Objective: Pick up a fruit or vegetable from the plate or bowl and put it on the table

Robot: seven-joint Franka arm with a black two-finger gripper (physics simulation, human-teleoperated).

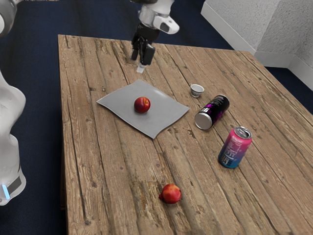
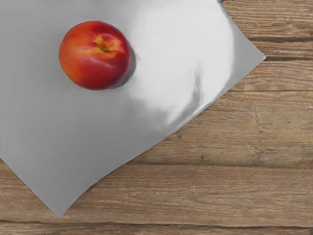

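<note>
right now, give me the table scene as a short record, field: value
plate: gray, four-cornered plate, flat on the table
on plate: one red-and-yellow fruit
second fruit: small red fruit, on bare wood
upright can: pink-and-blue can
can on its side: black can, silver end toward the exterior view's camera
cup: small white cup, near the black can
gripper: black gripper, raised, not touching the plate's fruit
task status: plate's fruit not yet picked up
</note>
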